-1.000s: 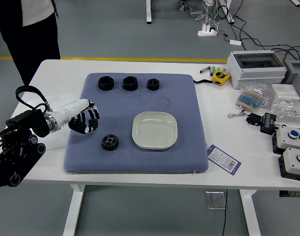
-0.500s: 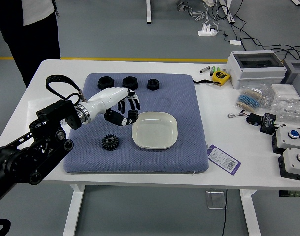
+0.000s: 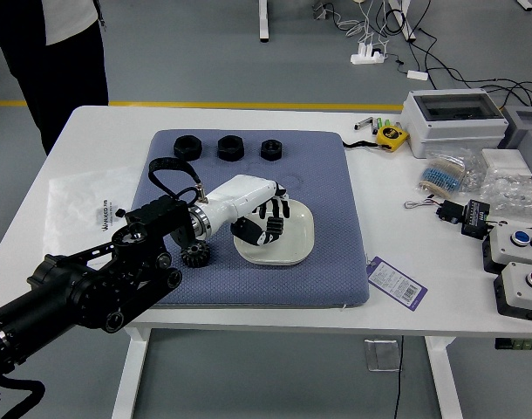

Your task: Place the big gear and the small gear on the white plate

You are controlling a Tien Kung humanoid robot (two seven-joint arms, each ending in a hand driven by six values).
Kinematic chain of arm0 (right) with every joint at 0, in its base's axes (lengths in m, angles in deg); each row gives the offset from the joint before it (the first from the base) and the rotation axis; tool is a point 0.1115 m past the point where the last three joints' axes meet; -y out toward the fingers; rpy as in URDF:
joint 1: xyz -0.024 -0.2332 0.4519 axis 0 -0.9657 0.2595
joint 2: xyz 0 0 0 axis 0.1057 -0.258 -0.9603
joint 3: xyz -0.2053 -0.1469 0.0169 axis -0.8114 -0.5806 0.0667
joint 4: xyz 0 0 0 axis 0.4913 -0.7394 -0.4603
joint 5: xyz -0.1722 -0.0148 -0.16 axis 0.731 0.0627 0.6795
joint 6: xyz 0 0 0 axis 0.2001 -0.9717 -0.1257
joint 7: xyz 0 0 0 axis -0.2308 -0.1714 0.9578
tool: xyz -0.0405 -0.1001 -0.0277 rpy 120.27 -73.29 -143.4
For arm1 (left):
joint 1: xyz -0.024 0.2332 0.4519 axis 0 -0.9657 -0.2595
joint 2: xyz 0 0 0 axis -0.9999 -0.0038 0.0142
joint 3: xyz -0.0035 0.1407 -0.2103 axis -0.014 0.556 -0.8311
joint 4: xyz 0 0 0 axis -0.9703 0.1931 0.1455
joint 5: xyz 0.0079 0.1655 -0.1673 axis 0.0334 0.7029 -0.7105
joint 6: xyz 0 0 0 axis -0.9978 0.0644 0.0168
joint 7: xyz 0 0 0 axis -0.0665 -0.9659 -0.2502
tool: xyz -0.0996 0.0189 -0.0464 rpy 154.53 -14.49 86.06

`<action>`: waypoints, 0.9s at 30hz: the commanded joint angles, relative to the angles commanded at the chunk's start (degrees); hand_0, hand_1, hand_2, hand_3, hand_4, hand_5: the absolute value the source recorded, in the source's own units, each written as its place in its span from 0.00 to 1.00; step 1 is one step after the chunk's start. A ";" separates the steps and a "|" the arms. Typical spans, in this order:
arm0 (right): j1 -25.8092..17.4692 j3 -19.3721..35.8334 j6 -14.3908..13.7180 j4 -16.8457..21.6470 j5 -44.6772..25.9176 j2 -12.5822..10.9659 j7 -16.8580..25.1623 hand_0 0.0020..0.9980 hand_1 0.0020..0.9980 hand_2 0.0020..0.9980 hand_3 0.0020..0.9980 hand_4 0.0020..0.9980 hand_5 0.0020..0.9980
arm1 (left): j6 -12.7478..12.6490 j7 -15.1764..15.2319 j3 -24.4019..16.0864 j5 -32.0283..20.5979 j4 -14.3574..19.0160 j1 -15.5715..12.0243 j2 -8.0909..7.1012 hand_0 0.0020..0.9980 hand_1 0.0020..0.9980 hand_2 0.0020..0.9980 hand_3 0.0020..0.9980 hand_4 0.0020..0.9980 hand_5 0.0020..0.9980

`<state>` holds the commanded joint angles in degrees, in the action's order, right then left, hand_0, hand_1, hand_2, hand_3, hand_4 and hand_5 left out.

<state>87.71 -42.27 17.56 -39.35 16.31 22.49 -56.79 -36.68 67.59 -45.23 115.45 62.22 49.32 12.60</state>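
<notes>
Left hand (image 3: 248,199): just right of the frame's middle-left, reaching over the upper left of the plate; the coming move is ours on this side, since our right hand is out of view.
Grip: we cannot tell whether the left hand is spread, closed or pinching a gear, as its underside is hidden.
Toothed gear (image 3: 195,254): on the blue-grey mat (image 3: 336,262), left of and a little lower than the hand, just beside our wrist and apart from the plate. It is round, so we see no long axis to line up with. We cannot tell if it is the big or small one.
Second gear: we cannot make it out; it may be in or behind our hand.
White plate (image 3: 298,237): right beneath the hand, so we judge a held gear needs lowering, not more reach.
Next gear: we would then go back leftward, minding that our wrist could nudge it.
Person (image 3: 64,78): upper left, beyond the desk (image 3: 83,301), no hands visible.
</notes>
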 joint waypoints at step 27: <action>-0.04 0.32 0.13 -0.12 0.33 -0.08 0.02 0.70 0.68 0.76 0.62 0.84 0.75 | -1.26 -2.43 -9.79 1.06 1.75 -2.60 -1.13 0.71 0.72 0.81 0.77 1.00 0.38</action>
<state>87.67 -41.95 17.69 -39.47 16.65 22.40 -56.77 -37.94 65.15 -55.02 116.52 63.96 46.72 11.47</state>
